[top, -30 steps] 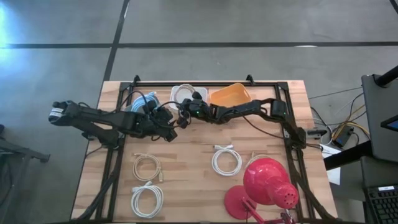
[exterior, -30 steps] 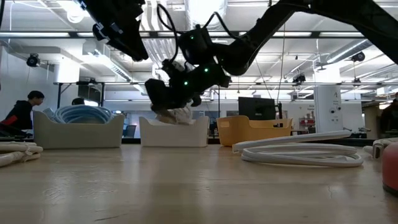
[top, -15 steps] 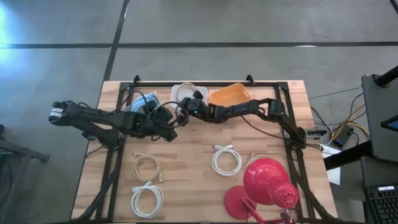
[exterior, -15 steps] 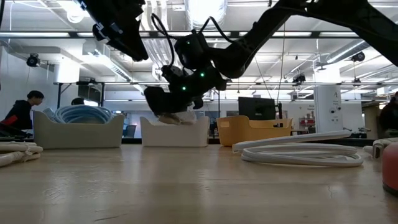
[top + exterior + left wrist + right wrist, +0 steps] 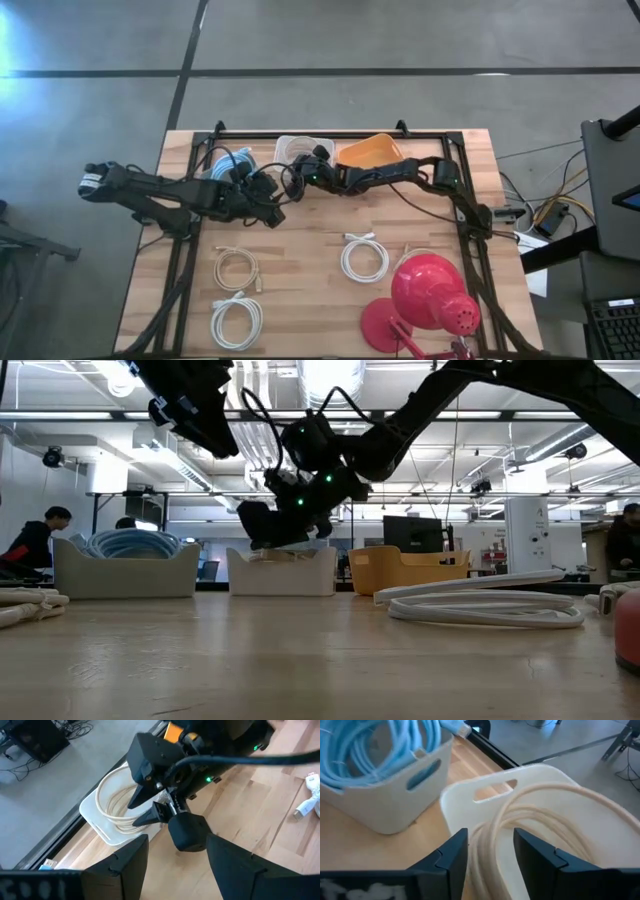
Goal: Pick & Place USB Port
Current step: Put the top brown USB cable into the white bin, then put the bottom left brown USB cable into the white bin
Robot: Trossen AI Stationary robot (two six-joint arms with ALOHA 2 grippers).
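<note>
A cream coiled cable (image 5: 545,805) lies inside the white bin (image 5: 495,790) at the table's far edge, also seen in the left wrist view as a cream coil (image 5: 112,802). My right gripper (image 5: 490,834) hovers open just over that bin (image 5: 290,147), one finger on either side of a strand of the coil; whether it touches the coil, I cannot tell. My left gripper (image 5: 272,212) hangs open in front of the bins, above the table, with nothing between its fingers (image 5: 125,865).
A grey bin of blue cable (image 5: 225,160) stands to the left of the white bin and an orange bin (image 5: 370,152) to its right. Two white and two cream cable coils (image 5: 363,257) (image 5: 237,267) (image 5: 236,320) lie on the wood. A red lamp (image 5: 430,295) fills the near right corner.
My right gripper has opened above the white bin and let go of the cream cable coil. The coil, which hung bunched below the fingers, has dropped into the bin.
</note>
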